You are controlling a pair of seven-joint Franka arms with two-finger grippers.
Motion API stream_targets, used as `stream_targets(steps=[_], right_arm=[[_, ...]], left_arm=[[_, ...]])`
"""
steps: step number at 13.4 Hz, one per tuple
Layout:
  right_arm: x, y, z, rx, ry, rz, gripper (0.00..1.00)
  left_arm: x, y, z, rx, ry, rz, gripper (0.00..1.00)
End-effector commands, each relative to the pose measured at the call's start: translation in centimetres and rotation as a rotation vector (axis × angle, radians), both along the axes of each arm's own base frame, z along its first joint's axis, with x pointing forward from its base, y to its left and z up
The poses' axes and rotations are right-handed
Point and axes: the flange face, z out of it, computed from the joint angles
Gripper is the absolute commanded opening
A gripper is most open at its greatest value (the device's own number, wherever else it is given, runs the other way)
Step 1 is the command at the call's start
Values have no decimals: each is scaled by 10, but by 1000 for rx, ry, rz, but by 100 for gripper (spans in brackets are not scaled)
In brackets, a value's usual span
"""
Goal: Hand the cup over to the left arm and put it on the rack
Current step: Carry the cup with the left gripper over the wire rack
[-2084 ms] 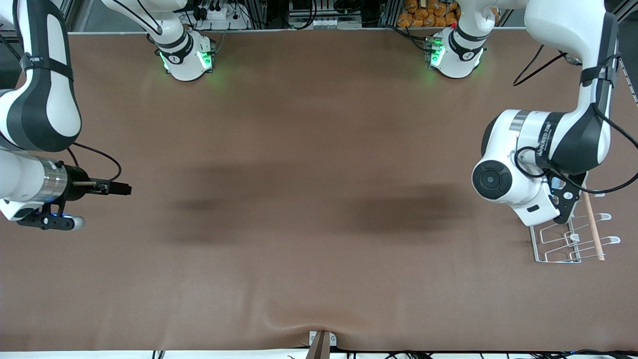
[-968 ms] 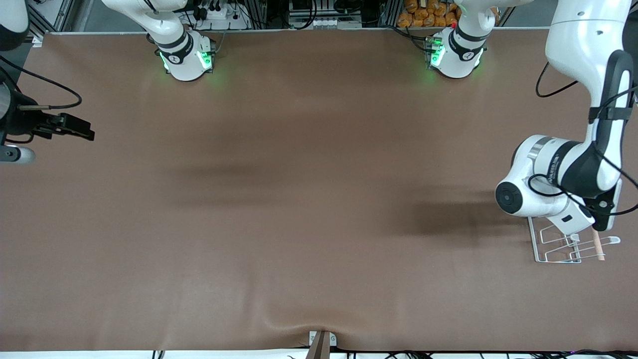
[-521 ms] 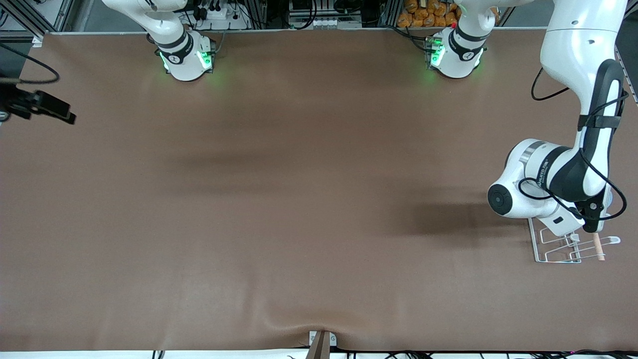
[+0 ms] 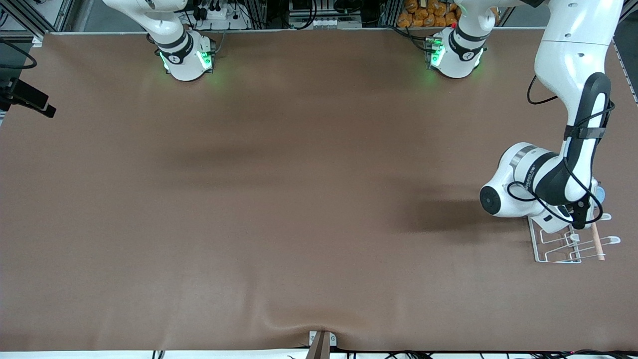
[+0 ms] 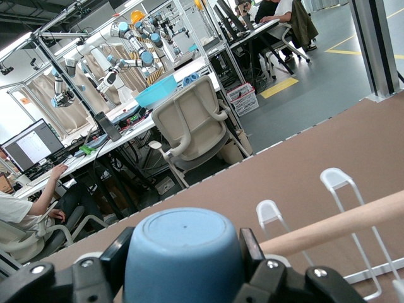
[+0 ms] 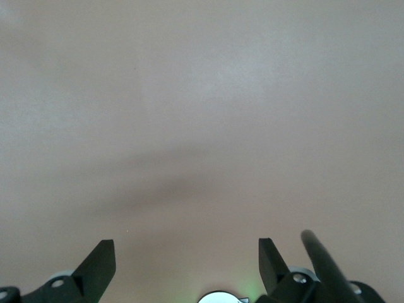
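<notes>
Here the left gripper (image 5: 183,278) is clamped on the cup (image 5: 183,255), its black fingers (image 5: 251,249) pressed against either side of the blue wall; the cup sits mouth-down in the grasp, its flat base showing toward the wrist camera. In the front view only a sliver of the cup (image 4: 601,193) peeks out past the left arm (image 4: 543,182), which hangs over the rack (image 4: 560,249) near the worktop's edge at the left arm's end, toward the corner nearer the front camera. Just beside the cup in the wrist view run the wooden rod (image 5: 341,222) and two white-tipped prongs (image 5: 334,180). I cannot tell whether the cup touches any prong; it looks to be held just above them.

The right gripper (image 6: 186,259) has its fingers spread wide with nothing between them, only bare brown table (image 6: 202,95) below. In the front view the right gripper (image 4: 30,99) shows at the worktop's edge at the right arm's end, toward the corner by the bases, and that arm waits.

As for progress, the handover looks finished, since the cup is in the left gripper and the right one is empty. What seems left is the last part: lowering the cup onto a prong, opening the fingers and drawing the arm clear of the rack.
</notes>
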Motion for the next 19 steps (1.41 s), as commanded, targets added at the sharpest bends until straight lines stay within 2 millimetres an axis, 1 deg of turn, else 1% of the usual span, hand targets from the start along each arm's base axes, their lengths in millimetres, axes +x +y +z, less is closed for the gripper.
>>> stream_targets(steps=[1, 2, 3, 4, 5, 6, 8, 11, 12, 13, 15, 17, 18, 19], right_arm=[[0, 2, 6, 0, -10, -3, 100], [0, 5, 6, 1, -10, 3, 100], [1, 5, 5, 1, -10, 3, 100], [1, 3, 5, 1, -10, -2, 100], [1, 2, 5, 1, -7, -3, 100], [1, 2, 4, 2, -3, -3, 100], [1, 7, 2, 0, 2, 3, 100], [2, 6, 3, 1, -6, -3, 100], [3, 6, 3, 4, -9, -4, 100], [3, 6, 2, 8, -8, -4, 100], [2, 5, 3, -4, -4, 8, 100], [3, 0, 4, 9, -12, -2, 100], [4, 2, 4, 6, -14, 2, 100], [4, 5, 3, 7, -12, 7, 100]], left_arm=[[-3, -3, -3, 38, -23, -11, 34], [-3, -3, -5, 38, -18, -11, 42], [-3, -3, -5, 39, -18, -14, 50], [-3, -4, -5, 42, -12, -21, 60], [-2, -3, -3, 57, -7, -37, 91], [-2, -2, -2, 77, -3, -41, 100], [-3, -2, -3, 86, 2, -43, 100], [-3, -3, -4, 86, 3, -44, 100], [-2, -5, -1, 85, -1, -47, 100], [-1, -11, 4, 86, -4, -56, 100], [4, -23, 21, 84, 19, -78, 100], [17, -32, 47, 56, 56, -105, 100], [24, -40, 57, 40, 72, -124, 100], [27, -46, 63, 20, 92, -135, 100]])
